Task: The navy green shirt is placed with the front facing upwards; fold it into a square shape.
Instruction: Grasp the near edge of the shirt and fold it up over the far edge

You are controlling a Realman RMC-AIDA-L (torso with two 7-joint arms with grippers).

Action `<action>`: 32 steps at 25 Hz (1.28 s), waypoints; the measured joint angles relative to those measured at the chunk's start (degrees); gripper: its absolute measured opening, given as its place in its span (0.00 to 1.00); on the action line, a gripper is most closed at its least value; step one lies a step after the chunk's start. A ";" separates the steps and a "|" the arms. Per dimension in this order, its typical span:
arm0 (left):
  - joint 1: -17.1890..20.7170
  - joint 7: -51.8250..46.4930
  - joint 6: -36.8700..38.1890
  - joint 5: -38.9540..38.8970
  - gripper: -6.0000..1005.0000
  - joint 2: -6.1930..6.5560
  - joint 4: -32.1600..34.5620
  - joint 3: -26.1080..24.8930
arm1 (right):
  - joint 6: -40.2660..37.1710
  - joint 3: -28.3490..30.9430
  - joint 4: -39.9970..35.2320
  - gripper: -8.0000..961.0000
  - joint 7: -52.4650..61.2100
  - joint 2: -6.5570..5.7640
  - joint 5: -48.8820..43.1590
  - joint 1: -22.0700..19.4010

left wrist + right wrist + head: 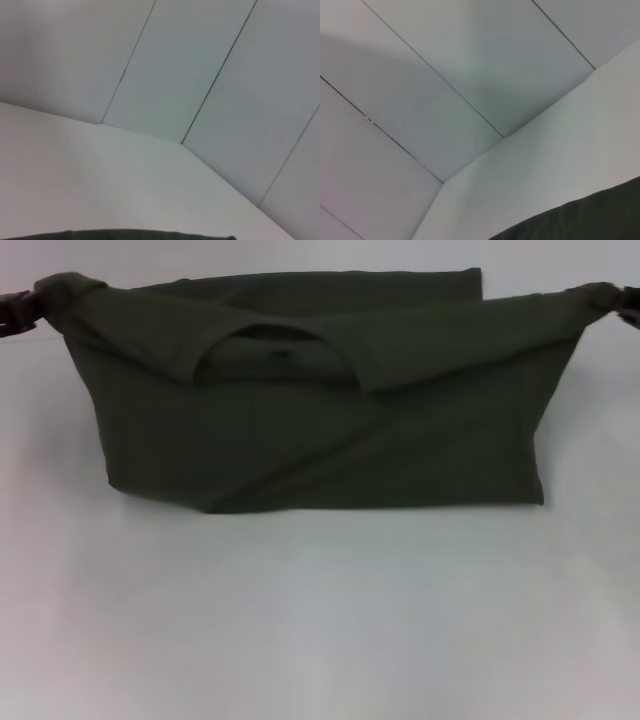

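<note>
Shirt: the navy green shirt (330,420) lies partly folded on the white table (320,620), its far edge lifted and stretched between both grippers.
Left gripper (22,312): closed on the shirt's left corner.
Right gripper (622,305): closed on the right corner.
Neck opening (275,345): faces up.

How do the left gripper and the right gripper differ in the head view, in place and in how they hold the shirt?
The left gripper holds the shirt at its far left corner; the right gripper holds the far right corner. The left one sits slightly lower in the picture than the right. More of the left one shows; the right is cut by the frame edge. Both pinch bunched cloth, lifted off the table.
</note>
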 joint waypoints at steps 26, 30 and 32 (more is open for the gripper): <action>-1.25 5.72 -9.49 -6.70 0.06 -4.65 -2.92 3.92 | 15.42 -7.28 0.30 0.07 0.59 5.41 3.29 4.02; -1.41 5.73 -10.11 -6.95 0.06 -4.65 -2.92 4.11 | 15.89 -7.38 0.30 0.07 0.76 5.09 4.18 3.85; -1.47 5.76 -10.53 -7.09 0.06 -4.65 -2.92 4.22 | 16.38 -7.40 0.30 0.07 1.01 5.03 4.21 3.78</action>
